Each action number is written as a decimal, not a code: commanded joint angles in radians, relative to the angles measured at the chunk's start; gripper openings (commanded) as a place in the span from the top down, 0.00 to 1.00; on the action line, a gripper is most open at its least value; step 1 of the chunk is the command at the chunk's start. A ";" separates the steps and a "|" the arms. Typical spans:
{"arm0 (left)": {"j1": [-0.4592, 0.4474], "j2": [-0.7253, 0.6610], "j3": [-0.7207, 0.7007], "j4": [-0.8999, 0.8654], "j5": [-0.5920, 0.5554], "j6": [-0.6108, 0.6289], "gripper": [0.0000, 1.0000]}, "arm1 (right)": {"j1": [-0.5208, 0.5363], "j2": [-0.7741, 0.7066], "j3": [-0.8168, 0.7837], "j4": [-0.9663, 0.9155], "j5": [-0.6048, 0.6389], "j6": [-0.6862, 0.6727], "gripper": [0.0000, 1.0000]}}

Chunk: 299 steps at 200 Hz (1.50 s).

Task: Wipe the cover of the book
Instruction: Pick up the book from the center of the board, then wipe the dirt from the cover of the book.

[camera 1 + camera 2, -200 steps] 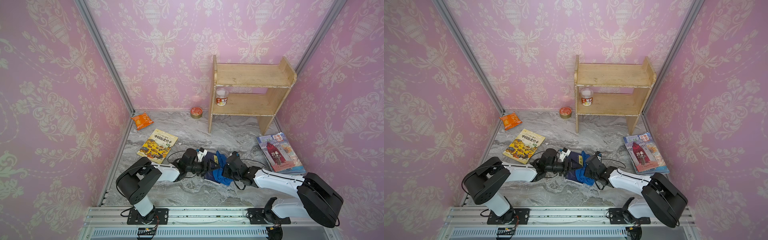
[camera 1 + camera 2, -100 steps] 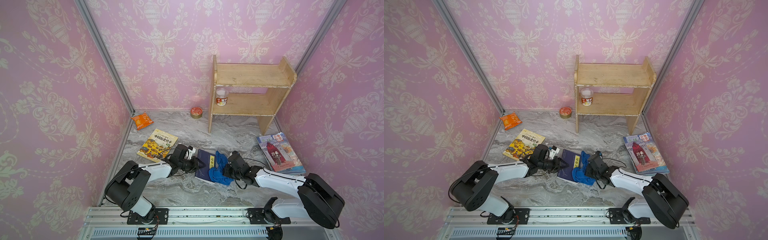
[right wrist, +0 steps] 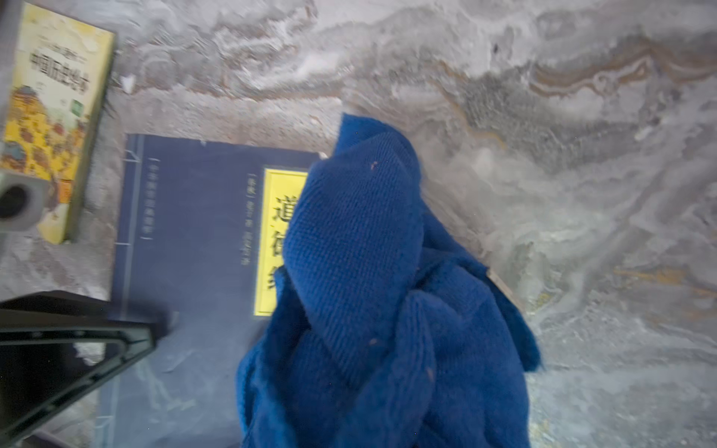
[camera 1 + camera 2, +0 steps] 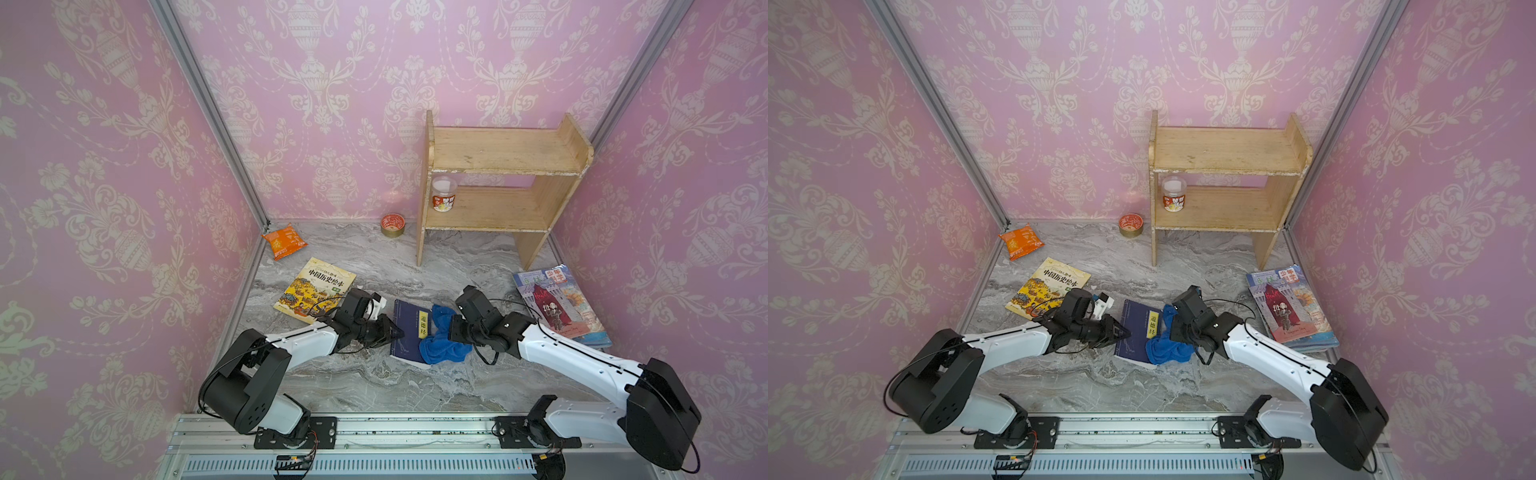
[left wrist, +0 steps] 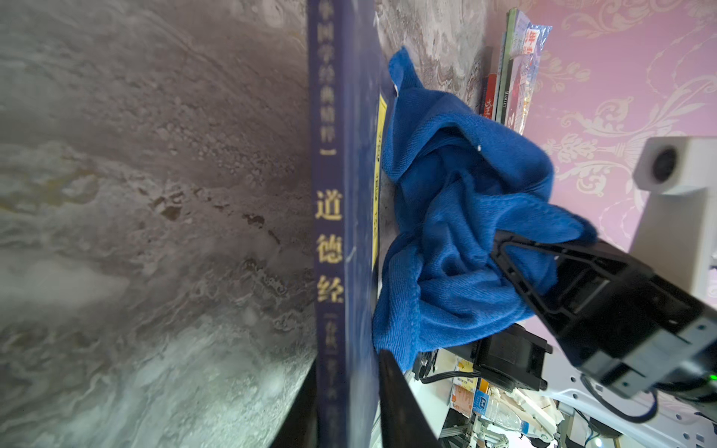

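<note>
A dark blue book (image 4: pixel 407 328) with a yellow title strip lies flat on the marble floor, seen in both top views (image 4: pixel 1133 332). In the left wrist view my left gripper (image 5: pixel 347 407) is closing on the book (image 5: pixel 341 155), one finger on each side of its spine edge. From above, the left gripper (image 4: pixel 395 332) sits at the book's left edge. A crumpled blue cloth (image 4: pixel 442 343) is held up over the right part of the cover, bunched in my right gripper (image 4: pixel 453 332), which is shut on it. The cloth (image 3: pixel 368 291) hides the right fingers in the right wrist view.
A yellow picture book (image 4: pixel 316 289) lies just left of the left gripper. An orange snack bag (image 4: pixel 284 241) and a tin (image 4: pixel 392 224) are at the back. A wooden shelf (image 4: pixel 498 183) holds a jar (image 4: pixel 444 199). Stacked magazines (image 4: pixel 557 305) lie at the right wall.
My left gripper drew back from over the cover to the book's left edge and began to close on it. The cloth rose over the right side of the cover with the right gripper.
</note>
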 commanded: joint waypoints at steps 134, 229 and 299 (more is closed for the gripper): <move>0.001 0.008 -0.188 0.349 -0.099 -0.081 1.00 | 0.375 0.437 0.037 0.137 -0.030 0.150 1.00; -0.022 0.100 -0.202 0.503 -0.097 -0.136 1.00 | 0.447 0.513 0.058 0.369 -0.160 0.224 1.00; -0.019 0.099 -0.192 0.472 -0.071 -0.109 1.00 | 0.322 0.196 -0.266 0.143 -0.054 0.220 1.00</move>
